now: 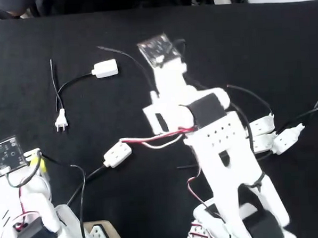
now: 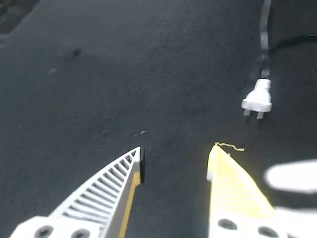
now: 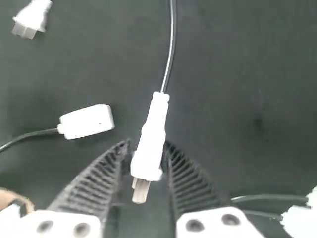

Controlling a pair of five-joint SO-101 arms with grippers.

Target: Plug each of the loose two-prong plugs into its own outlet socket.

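Note:
My right gripper (image 3: 146, 166) is shut on a white two-prong plug (image 3: 148, 141), whose prongs point back at the wrist and whose black cable runs away from it. A white outlet socket (image 3: 86, 121) lies just beside the fingers; in the high view this socket (image 1: 105, 69) sits between the arms. My left gripper (image 2: 177, 153) is open above bare cloth, with a loose white plug (image 2: 257, 99) a short way ahead of its yellow finger (image 2: 228, 183). The high view shows that plug (image 1: 61, 120) at the left.
A second white socket (image 1: 117, 153) lies left of the right arm's wrist board on a black cord. Several white sockets and plugs (image 1: 272, 134) cluster at the right. Black cables loop over the black cloth (image 1: 48, 39). A tan block (image 1: 101, 234) sits at the front edge.

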